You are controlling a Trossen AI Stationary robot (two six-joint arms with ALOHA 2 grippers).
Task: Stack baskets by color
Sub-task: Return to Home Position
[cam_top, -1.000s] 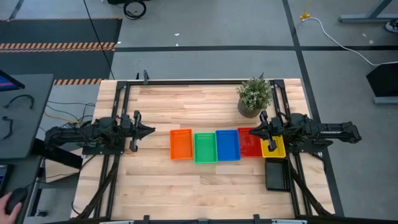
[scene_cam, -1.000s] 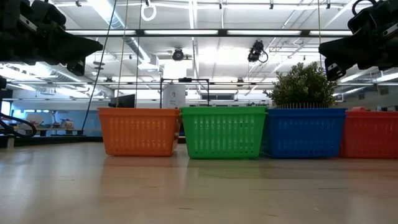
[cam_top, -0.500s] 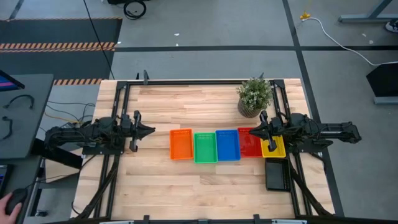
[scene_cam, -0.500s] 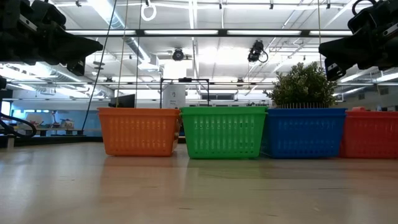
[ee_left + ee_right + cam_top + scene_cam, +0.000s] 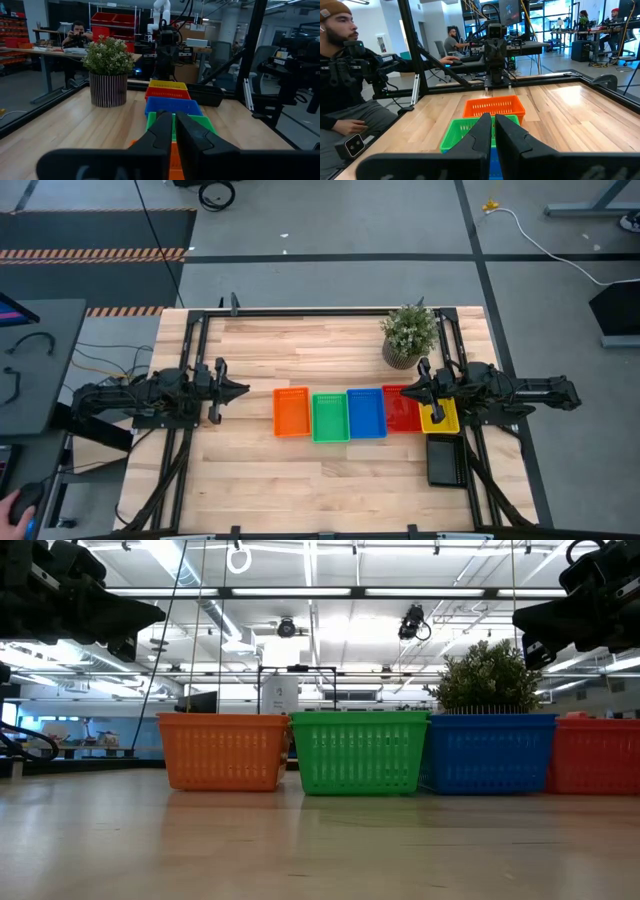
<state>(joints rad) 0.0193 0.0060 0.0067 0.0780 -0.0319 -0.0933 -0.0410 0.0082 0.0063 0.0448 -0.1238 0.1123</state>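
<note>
Table (image 5: 300, 480): six basket stacks (image 5: 366, 413), one plant (image 5: 409, 332)

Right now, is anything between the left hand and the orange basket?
Nothing visible. Only bare table lies between the left hand and the orange basket.

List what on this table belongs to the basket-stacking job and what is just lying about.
Job: orange basket, green basket, blue basket, red basket, yellow basket, black basket; left end effector, left of the row; right end effector, over the row's right end.
Lying about: potted plant, near the red basket.
</note>
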